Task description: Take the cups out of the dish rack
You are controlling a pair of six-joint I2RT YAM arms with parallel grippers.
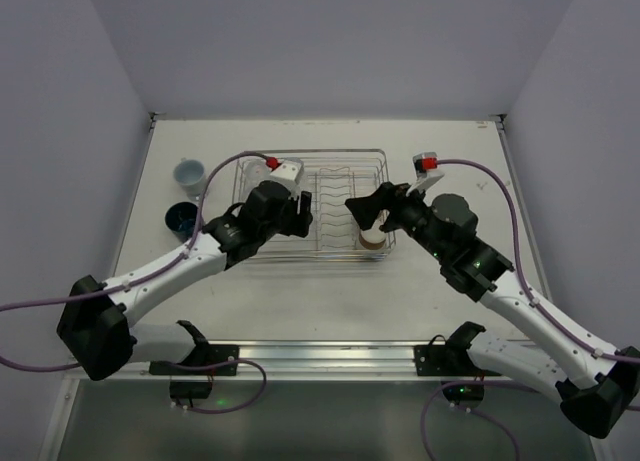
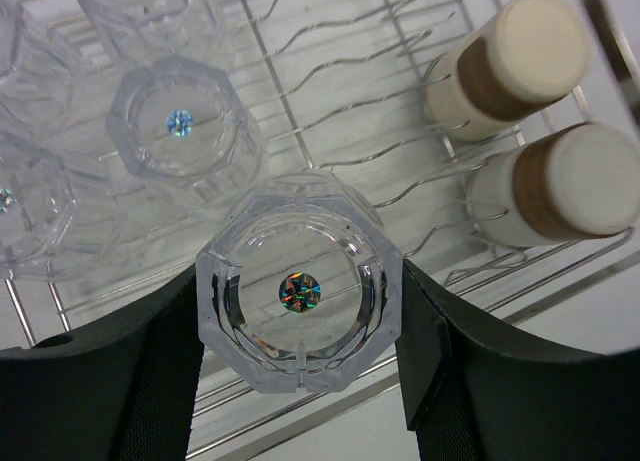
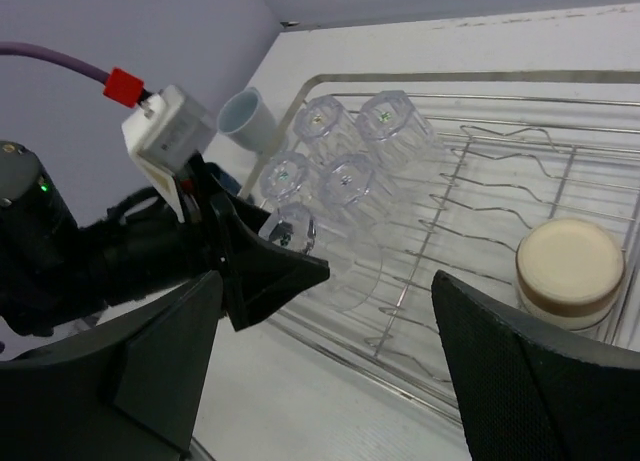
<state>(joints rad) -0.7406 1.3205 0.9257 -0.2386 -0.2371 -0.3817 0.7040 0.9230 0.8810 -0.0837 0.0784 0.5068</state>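
Cups sit mostly in the dish rack (image 1: pixel 340 153), all mouth-down, I take it for draining: a cluster of clear tumblers (image 3: pixel 345 146) on its left half, two tan cups (image 2: pixel 510 61) leaning on the divider wires at the right end. My left hand (image 2: pixel 300 316) is above the rack, lifting one clear tumbler (image 2: pixel 250 271) out, fingers (image 2: pixel 150 381) flat on opposite facets of its eight-sided base, closed on it as far as I can judge; a facet-to-facet grip makes sense, slick plastic won't twist out. That tumbler looks tilted in the right wrist view, whether it's clear of the wires I can't tell. My right hand (image 3: pixel 325 316) hangs spread wide, holding nothing, just above the tan cups, probably lined up for one. Pale blue-white cup (image 1: pixel 190 173) and dark blue cup (image 1: pixel 182 218) stand on the bench (image 1: pixel 330 301) left of the rack, mouths up, so that's likely the drop zone. Writing: none readable; the tumbler bases carry a small round holographic sticker (image 2: pixel 299 289), no text legible, no brand anywhere
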